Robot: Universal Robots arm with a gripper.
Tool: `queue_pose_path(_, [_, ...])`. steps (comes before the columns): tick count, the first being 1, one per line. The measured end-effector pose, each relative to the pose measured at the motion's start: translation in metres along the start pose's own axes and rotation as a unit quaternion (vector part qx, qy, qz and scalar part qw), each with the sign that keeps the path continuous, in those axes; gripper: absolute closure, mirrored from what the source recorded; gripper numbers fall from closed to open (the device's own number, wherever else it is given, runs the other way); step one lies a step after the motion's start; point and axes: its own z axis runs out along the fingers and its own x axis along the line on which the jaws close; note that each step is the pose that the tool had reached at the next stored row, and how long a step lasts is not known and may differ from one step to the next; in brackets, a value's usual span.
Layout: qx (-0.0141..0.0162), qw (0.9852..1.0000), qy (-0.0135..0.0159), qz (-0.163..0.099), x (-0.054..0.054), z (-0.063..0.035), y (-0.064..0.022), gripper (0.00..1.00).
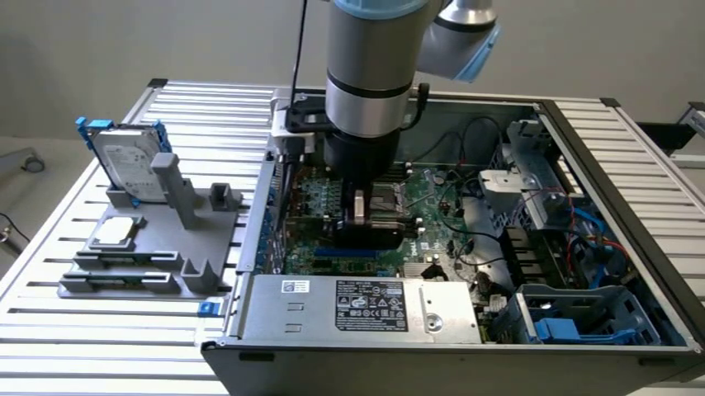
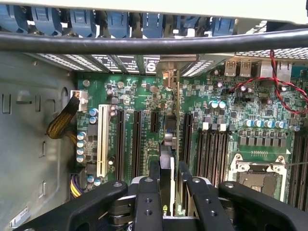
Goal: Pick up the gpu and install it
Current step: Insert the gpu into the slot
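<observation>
Ext view: gripper [image 1: 369,216] sits low over the motherboard [image 1: 447,206], inside the case [image 1: 617,165]. Wrist view: fingers [image 2: 154,175] pinch the gpu [image 2: 166,156] edge-on, upright, just above the motherboard's slots [image 2: 137,144]. I judge we're mid-install; seating needs card edge square w/ slot.

Arm [image 1: 369,66] upright, last link directly above tool [image 1: 369,224], tool pointing straight down. Fingers [image 2: 154,174] parallel, partly closed, one pressed on each face of gpu [image 2: 166,161]. Card edge-on between them, reaching past fingertips.
</observation>
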Motion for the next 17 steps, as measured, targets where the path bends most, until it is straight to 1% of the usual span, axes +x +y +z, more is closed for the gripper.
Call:
queue_pose_path(4, [-0.0011, 1.0000, -0.0001, 0.001, 0.0000, 0.0007, 0.0002, 0.74])
queue_pose_path(12, [-0.0016, 1.0000, -0.0002, 0.004, 0.0002, 0.0023, 0.0007, 0.74])
queue_pose_path(17, [-0.0019, 0.9999, -0.0006, 0.012, 0.0005, 0.0036, 0.0016, 0.74])
